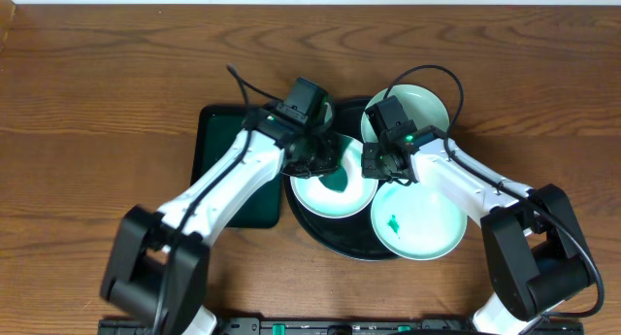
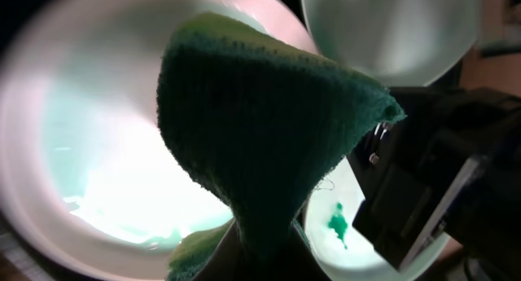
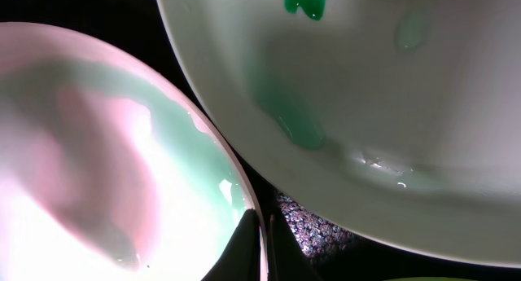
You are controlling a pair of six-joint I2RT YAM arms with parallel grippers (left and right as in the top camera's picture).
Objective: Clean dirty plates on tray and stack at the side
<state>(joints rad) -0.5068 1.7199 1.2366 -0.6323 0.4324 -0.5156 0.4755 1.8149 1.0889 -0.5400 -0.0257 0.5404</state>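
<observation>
Three white plates lie on the round black tray point(image 1: 325, 233). The left plate point(image 1: 320, 194) is tinted pale green. My left gripper point(image 1: 325, 165) is shut on a dark green sponge point(image 2: 260, 126) and holds it over this plate point(image 2: 89, 151). My right gripper point(image 1: 372, 167) is shut on the same plate's right rim point(image 3: 259, 224), one finger on each side. The front right plate point(image 1: 419, 221) carries a green smear point(image 2: 338, 224). The back right plate point(image 1: 412, 110) sits behind the right gripper. In the right wrist view a neighbouring plate point(image 3: 391, 126) shows green smears.
A smaller rectangular dark green tray point(image 1: 218, 150) lies left of the black tray, partly under my left arm. Brown wooden table point(image 1: 97, 102) surrounds everything. Both arms crowd the middle of the black tray, wrists close together.
</observation>
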